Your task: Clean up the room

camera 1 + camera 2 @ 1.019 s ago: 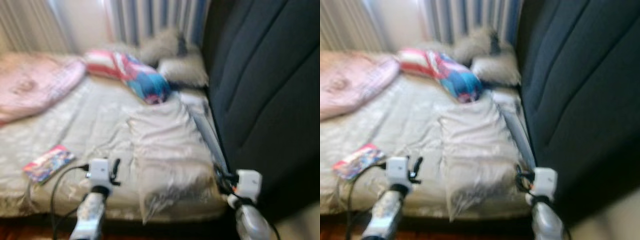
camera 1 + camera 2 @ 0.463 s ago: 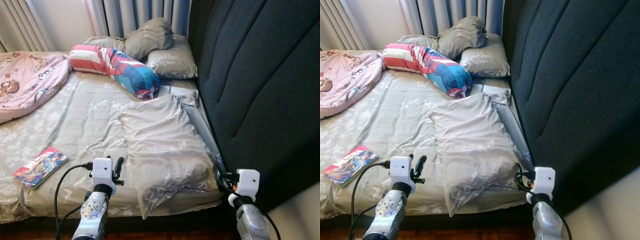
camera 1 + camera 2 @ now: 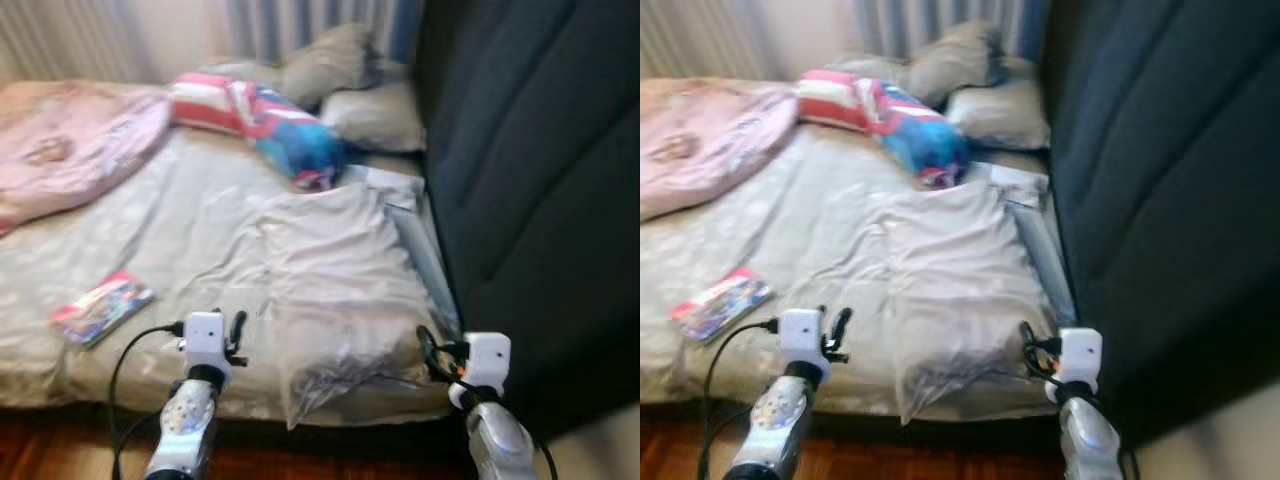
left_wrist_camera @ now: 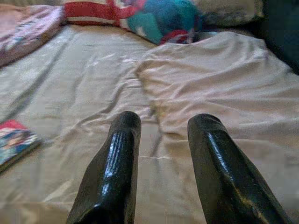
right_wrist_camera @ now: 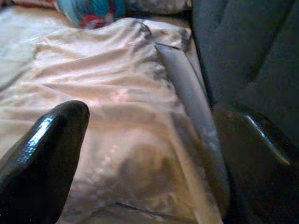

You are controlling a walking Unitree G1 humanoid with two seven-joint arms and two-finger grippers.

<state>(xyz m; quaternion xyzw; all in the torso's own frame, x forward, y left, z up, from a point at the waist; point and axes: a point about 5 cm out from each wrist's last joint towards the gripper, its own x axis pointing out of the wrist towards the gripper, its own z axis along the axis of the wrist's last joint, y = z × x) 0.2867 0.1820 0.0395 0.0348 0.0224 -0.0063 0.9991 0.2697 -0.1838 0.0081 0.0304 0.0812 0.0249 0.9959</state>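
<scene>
A large grey pillow [image 3: 340, 280] lies flat on the bed's near right part, its corner hanging over the front edge. A colourful book [image 3: 102, 308] rests on the grey sheet [image 3: 190, 220] to the left. My left gripper [image 4: 166, 120] hovers open over the sheet just left of the pillow, with nothing between its fingers. My right gripper [image 5: 152, 114] stands wide open at the pillow's near right corner, beside the dark headboard [image 3: 540, 180]. Both arms rise from the picture's lower edge in the eye views, which are blurred.
A red, white and blue bolster [image 3: 270, 120] and grey pillows [image 3: 350, 85] lie at the far end. A pink blanket [image 3: 70, 150] covers the far left. Striped curtains hang behind. Brown wooden floor [image 3: 60, 450] shows below the bed's front edge.
The whole picture has shifted and blurred, so the camera has moved. Both grippers have moved a short way but stay by the pillow, still open.
</scene>
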